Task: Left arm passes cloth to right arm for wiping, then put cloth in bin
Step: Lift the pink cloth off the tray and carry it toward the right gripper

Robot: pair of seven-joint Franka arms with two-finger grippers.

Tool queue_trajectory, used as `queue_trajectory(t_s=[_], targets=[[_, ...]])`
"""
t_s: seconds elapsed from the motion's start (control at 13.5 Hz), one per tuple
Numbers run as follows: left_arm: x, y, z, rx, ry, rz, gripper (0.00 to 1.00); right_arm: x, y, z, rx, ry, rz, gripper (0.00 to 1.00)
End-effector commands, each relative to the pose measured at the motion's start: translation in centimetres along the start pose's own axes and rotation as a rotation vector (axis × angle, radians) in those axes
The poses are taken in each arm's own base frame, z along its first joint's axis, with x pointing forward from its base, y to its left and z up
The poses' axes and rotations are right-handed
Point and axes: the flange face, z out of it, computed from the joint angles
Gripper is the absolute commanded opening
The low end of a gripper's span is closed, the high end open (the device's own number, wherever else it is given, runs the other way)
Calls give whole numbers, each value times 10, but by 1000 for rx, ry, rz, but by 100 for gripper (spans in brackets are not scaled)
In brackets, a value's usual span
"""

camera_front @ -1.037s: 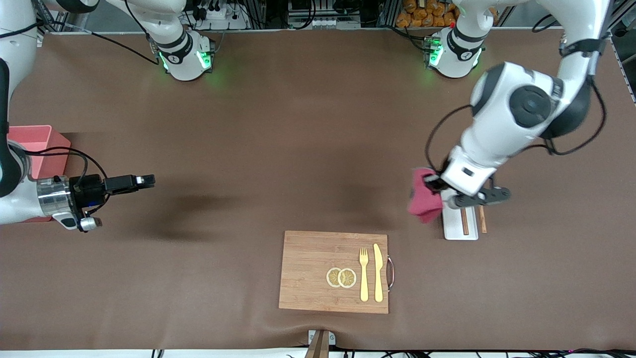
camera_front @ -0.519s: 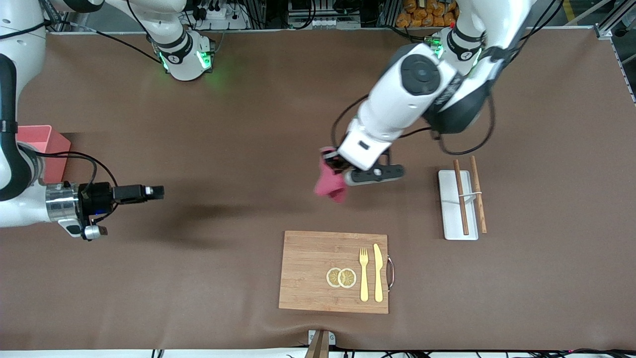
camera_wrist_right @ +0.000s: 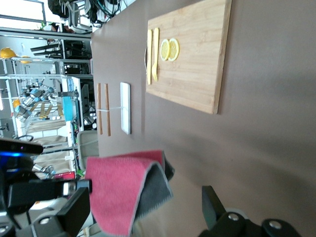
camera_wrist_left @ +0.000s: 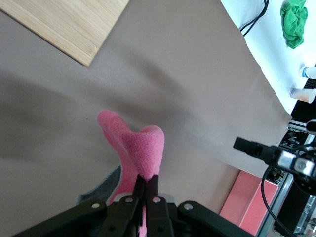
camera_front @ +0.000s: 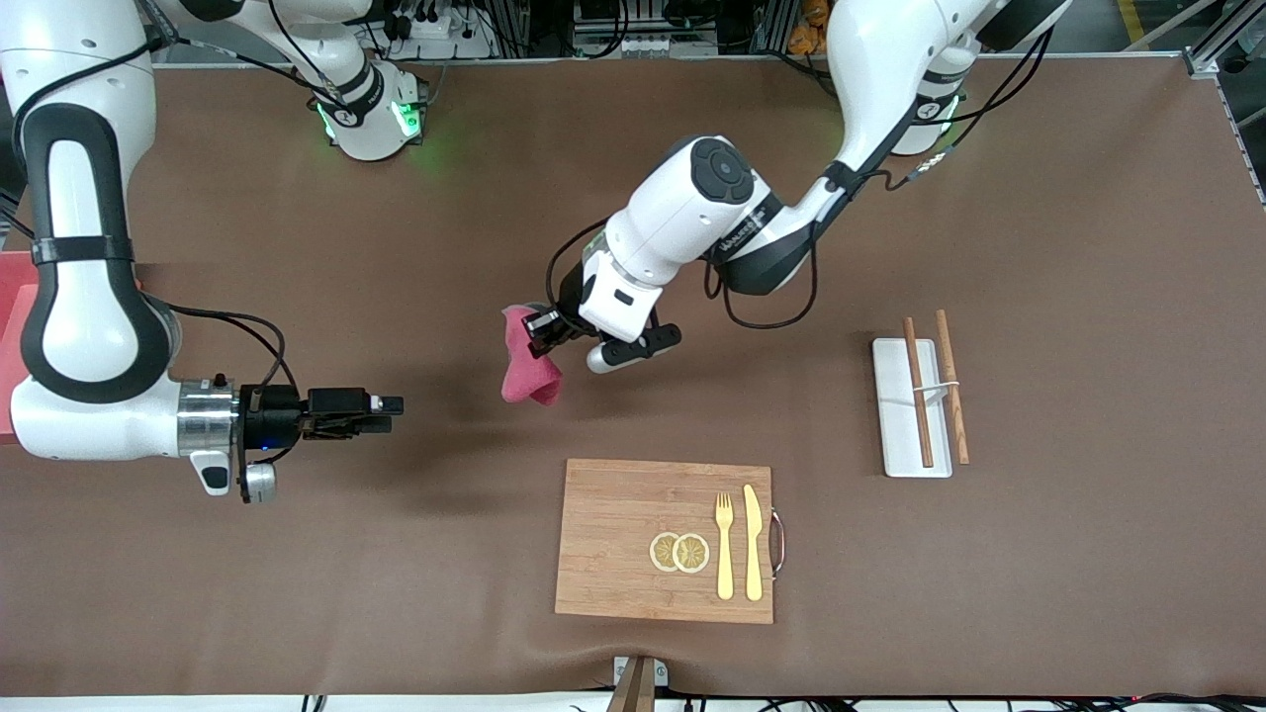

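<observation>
On my front view I start at the right arm's end of the table, where the bin point(camera_front: 12, 326) peeks in at the table's edge. Next comes the right gripper point(camera_front: 391, 404), held out level over bare table with its jaws spread wide and nothing in them, pointing toward the cloth point(camera_front: 527, 363). The cloth hangs in the air over the middle of the table, pinched at its top by the left gripper point(camera_front: 542, 328), whose fingers point(camera_wrist_left: 139, 190) are clamped tight on a fold. The wooden board point(camera_front: 665, 541) lies near the table's front edge, the white tray point(camera_front: 895, 435) toward the left arm's end.

I judge the cloth light, limp and a bit grippy; it droops and swings freely. For the handover I would take the hanging lower half, well clear of the left gripper's fingers, biting deep across a doubled fold.
</observation>
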Motion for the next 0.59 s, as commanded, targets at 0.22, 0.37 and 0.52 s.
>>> queue_trajectory(t_s=[0.22,0.37,0.52], targets=[[-9,14,-4,-64,-20,-67,0,6,-21,48,0,21,249,100],[-14,16,-4,-82,-19,-74,0,8,-7,71,57,6,481,100],[-15,17,-5,-83,-19,-75,0,10,-14,95,73,3,595,100]])
